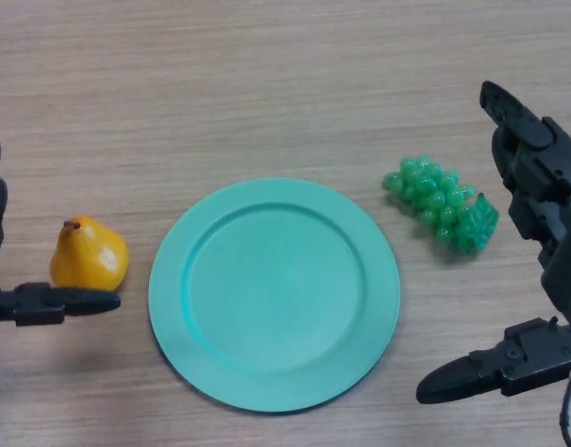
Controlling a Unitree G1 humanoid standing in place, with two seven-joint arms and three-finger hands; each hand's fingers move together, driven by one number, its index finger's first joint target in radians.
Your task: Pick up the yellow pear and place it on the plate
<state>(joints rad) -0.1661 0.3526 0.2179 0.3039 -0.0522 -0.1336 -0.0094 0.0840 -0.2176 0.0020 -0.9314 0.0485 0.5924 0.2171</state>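
One pear (88, 255) sits on the desk (266, 84) at nine o'clock of the plate (274, 293), left hand (57, 303) open beside it. Grapes (441, 202) lie at two o'clock, near the open right hand (532, 233).

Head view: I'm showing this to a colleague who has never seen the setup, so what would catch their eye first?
First the large teal plate, empty, in the middle of the wooden table. Next the yellow pear to its left, with the left hand right beside it, one of its fingers lying along the pear's base. A bunch of green grapes lies to the plate's right, near the open right hand.
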